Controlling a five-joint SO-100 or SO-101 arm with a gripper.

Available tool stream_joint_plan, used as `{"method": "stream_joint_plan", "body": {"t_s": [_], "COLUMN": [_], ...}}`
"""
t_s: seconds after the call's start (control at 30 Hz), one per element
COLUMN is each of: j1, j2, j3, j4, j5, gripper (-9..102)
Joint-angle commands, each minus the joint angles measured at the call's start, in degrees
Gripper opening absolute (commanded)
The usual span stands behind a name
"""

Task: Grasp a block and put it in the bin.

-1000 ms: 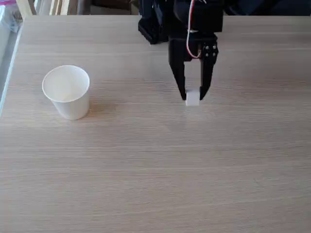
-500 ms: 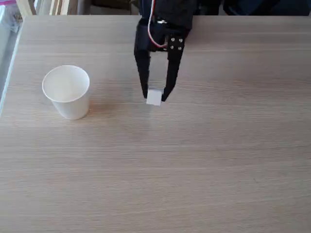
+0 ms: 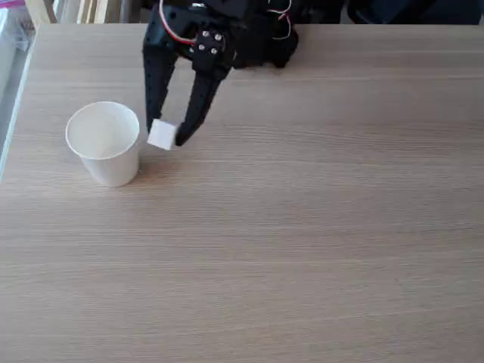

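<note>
Matt wood-grain table, matt white paper bin (rolled rim) — smooth white block.

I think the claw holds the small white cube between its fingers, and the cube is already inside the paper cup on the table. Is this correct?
Not quite. The claw does hold the small white cube between its fingers, but the cube is not inside the paper cup. The fixed view shows it outside the cup, just right of the rim, and the cup's opening looks empty.

No readable text anywhere — no labels, brands or numbers.
</note>
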Motion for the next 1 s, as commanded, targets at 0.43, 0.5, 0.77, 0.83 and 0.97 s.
{"method": "stream_joint_plan", "body": {"t_s": [0.43, 0.5, 0.77, 0.83, 0.97], "j1": [14.68, 15.56, 18.11, 18.54, 18.98], "j2": [-15.21, -16.26, -17.75, -17.84, -17.84], "j3": [-11.78, -12.66, -12.92, -12.92, -12.74], "j4": [6.24, 6.5, 8.53, 9.49, 11.6], "j5": [1.85, 1.76, -0.79, -1.58, -2.99], "gripper": [5, 5, 5, 5, 5]}}
